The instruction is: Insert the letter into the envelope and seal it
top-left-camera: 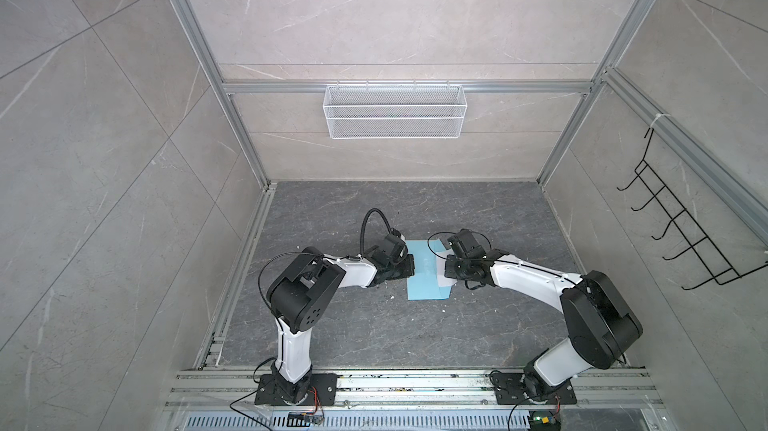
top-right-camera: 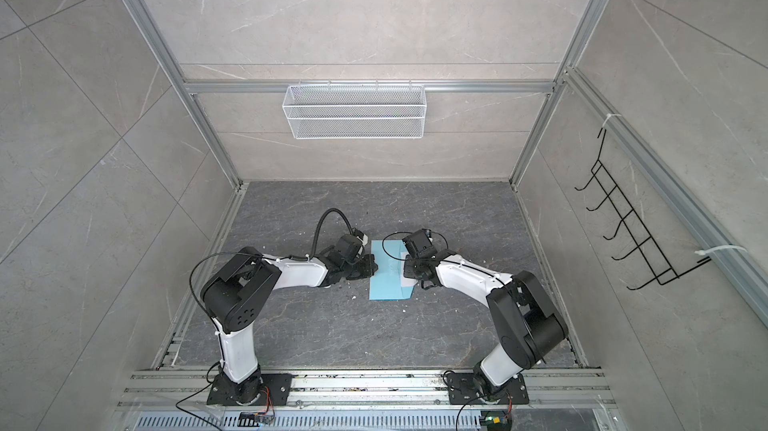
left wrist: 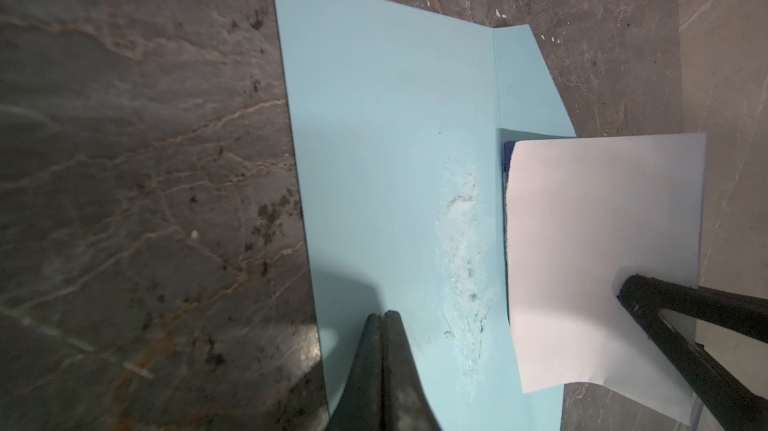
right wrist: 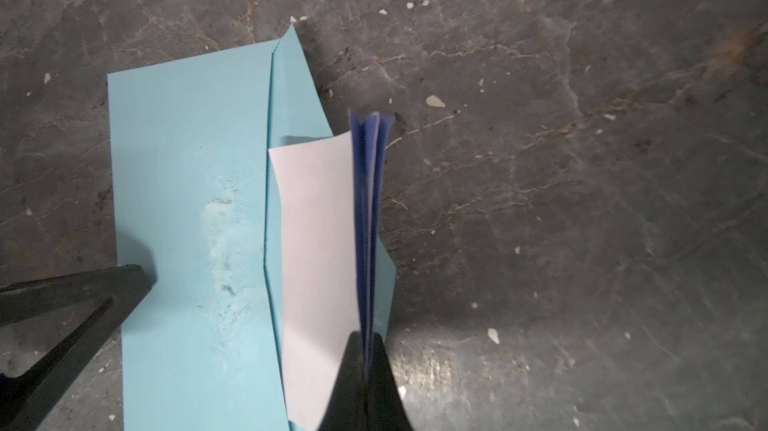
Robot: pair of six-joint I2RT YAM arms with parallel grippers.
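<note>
**Letter at the slot.** My right pincer [right wrist: 365,352], its jaws pinched on one edge of the folded white paper letter [right wrist: 316,242] with the dark blue border, holds the sheet at the mouth of the long, plain light blue paper envelope [right wrist: 178,167]. The letter's far edge lies over the opened triangular flap [right wrist: 296,88], right against the slot. I cannot tell whether it has slipped under the lip. My left pincer [left wrist: 382,318], its jaws pressed together on nothing, rests its tips on the envelope's opposite long edge, apparently pinning it. A scuffed pale patch [left wrist: 461,242] marks the envelope's face between the two pincers.

In a top view the envelope lies near the middle of the dark grey marbled bench [top-left-camera: 374,337]. My left pincer is at its 9 o'clock edge and my right at its 3 o'clock.

I judge the step in hand to be insertion. Sealing has not begun, and the flap is open. The next move calls for a low, flat push toward 9 o'clock while the left tips brace the envelope against sliding. The letter's folded layers fan apart and could catch on the lip.

Around the envelope, open bench runs from 4 to 8 o'clock and toward 12, dotted only with small pale flecks. The white wire mesh basket [top-left-camera: 395,117] on the back wall at 12 and the black wire hook rack [top-left-camera: 717,254] on the wall at 3 are well apart from the work.
</note>
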